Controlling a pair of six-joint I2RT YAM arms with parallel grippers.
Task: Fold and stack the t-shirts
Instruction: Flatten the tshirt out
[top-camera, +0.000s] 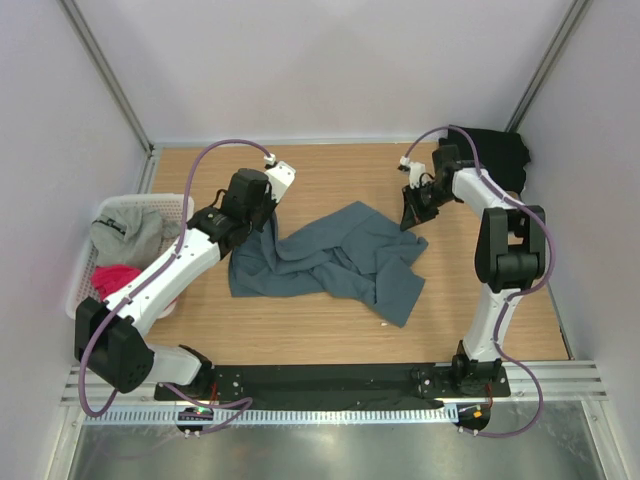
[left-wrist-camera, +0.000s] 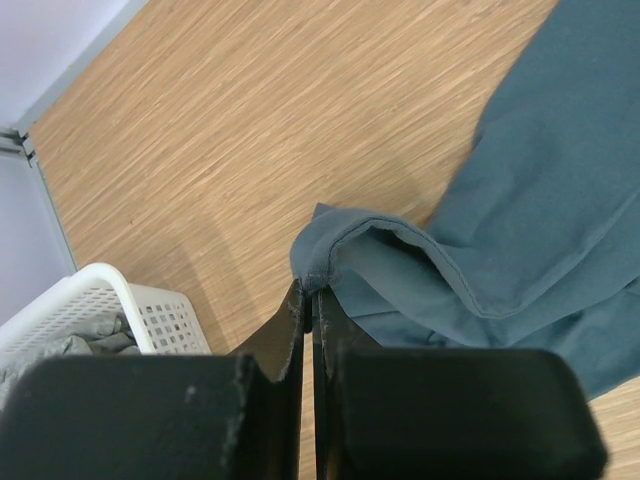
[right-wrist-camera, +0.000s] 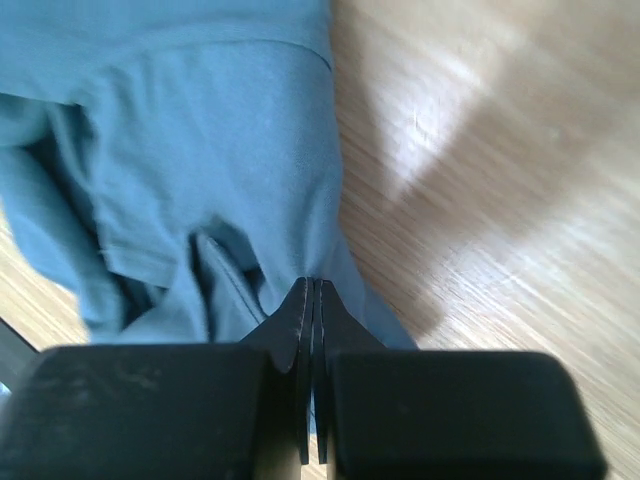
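A slate blue-grey t-shirt lies crumpled on the middle of the wooden table. My left gripper is shut on its upper left edge; in the left wrist view the tips pinch a hemmed fold of the shirt. My right gripper is shut on the shirt's upper right edge; in the right wrist view the tips pinch the cloth. A black t-shirt lies at the back right corner. A light grey t-shirt and a pink t-shirt lie in the basket.
The white slatted basket stands at the table's left edge, and its corner shows in the left wrist view. White walls with metal posts close in the table at the back and sides.
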